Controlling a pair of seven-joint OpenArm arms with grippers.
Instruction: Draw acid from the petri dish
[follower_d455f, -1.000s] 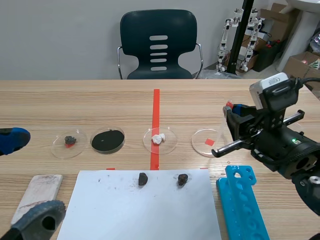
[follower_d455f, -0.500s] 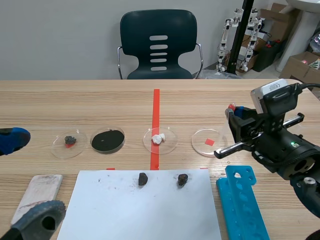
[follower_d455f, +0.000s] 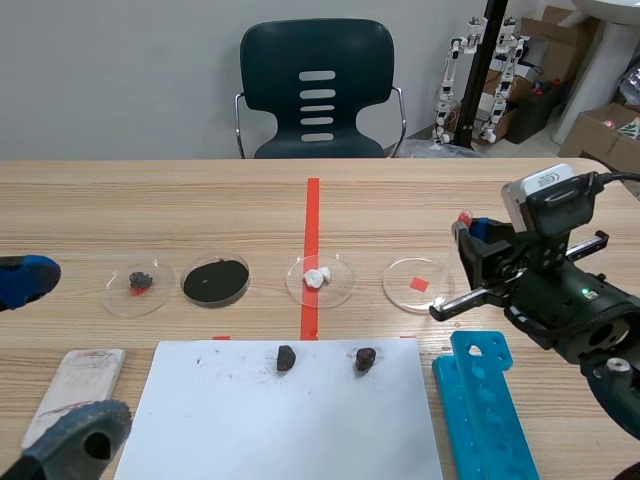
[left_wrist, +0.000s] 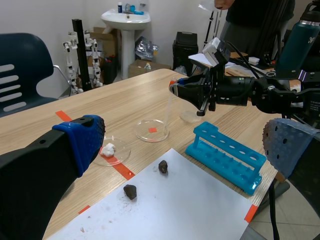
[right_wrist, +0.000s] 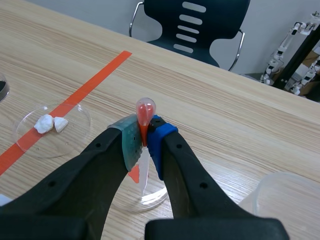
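Observation:
My right gripper (right_wrist: 145, 142) is shut on a clear pipette (right_wrist: 144, 109) just below its red bulb. The stem hangs down over a clear petri dish (right_wrist: 152, 197) that has a small red patch in it. In the scene view this dish (follower_d455f: 418, 283) lies right of the red tape line, with the right gripper (follower_d455f: 468, 230) above its right rim. I cannot tell whether the pipette tip touches the dish. My left gripper (left_wrist: 185, 145) stands open and holds nothing, high above the table's left side, far from the dish (left_wrist: 152, 131).
Three more dishes lie in the row: white lumps (follower_d455f: 319, 279), black powder (follower_d455f: 215, 281), a dark lump (follower_d455f: 138, 285). A white sheet (follower_d455f: 290, 420) carries two dark stones. A blue tube rack (follower_d455f: 487, 405) lies under the right arm. A clear beaker (right_wrist: 287, 200) stands beside the right gripper.
The right gripper, with the pipette in it, has shifted slightly to the right and a little lower. The left arm has not moved.

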